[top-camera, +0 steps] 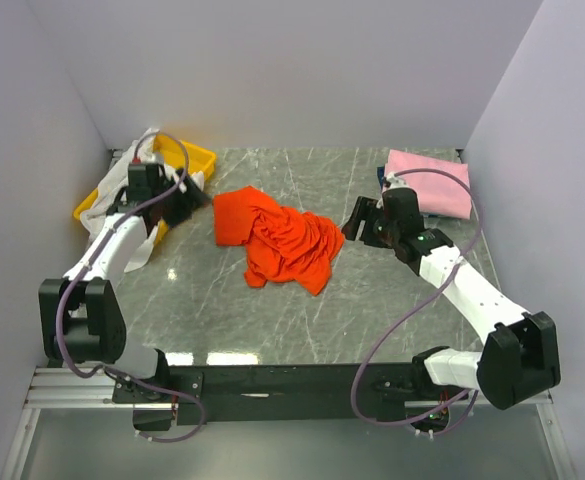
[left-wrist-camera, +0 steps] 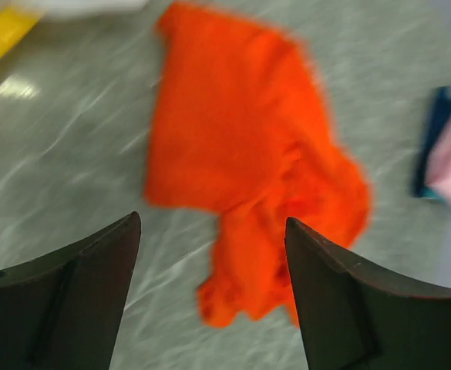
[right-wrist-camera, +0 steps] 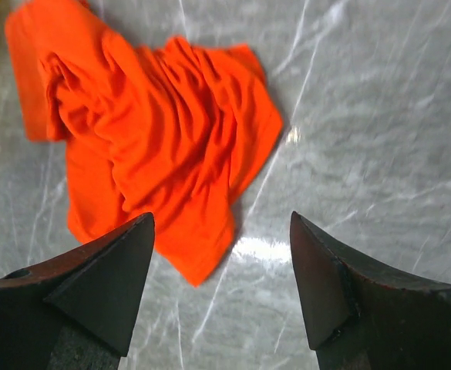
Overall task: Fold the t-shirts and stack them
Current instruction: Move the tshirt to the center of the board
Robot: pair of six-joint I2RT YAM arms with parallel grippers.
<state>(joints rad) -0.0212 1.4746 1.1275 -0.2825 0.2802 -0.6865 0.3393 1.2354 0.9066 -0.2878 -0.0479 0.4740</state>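
Surface: grey marbled table (top-camera: 272, 325), with plain pale walls on three sides.
Orange-red t-shirt (top-camera: 277, 238): it lies crumpled near the middle of the table, between the two arms, and is not yet folded.
Pink t-shirt (top-camera: 430, 183): it lies folded flat at the far right corner, and an edge of the dark blue t-shirt (left-wrist-camera: 435, 135) shows beside it, seemingly underneath.
White t-shirt (top-camera: 117, 178): it hangs over the yellow tray (top-camera: 200, 155) at the far left, partly behind the left arm.
Left gripper (left-wrist-camera: 211, 218): the jaws stand apart and hold nothing. It is to the left of the orange-red shirt, and its own view is blurred.
Right gripper (right-wrist-camera: 222, 216): the jaws stand wide apart and are empty, near the right edge of the same shirt.
Step in hand: as I judge it, spreading the orange-red shirt flat before any fold.
How to do it well: each gripper should take one thin layer at an outer edge, a hem or a shoulder, not the bunched middle, where several layers come up together. Then both should pull sideways, low over the table, so the wrinkles open, keeping the cloth away from the pink stack.
Writing: no brand, label or print can be read on the shirts, the tray or the arms.
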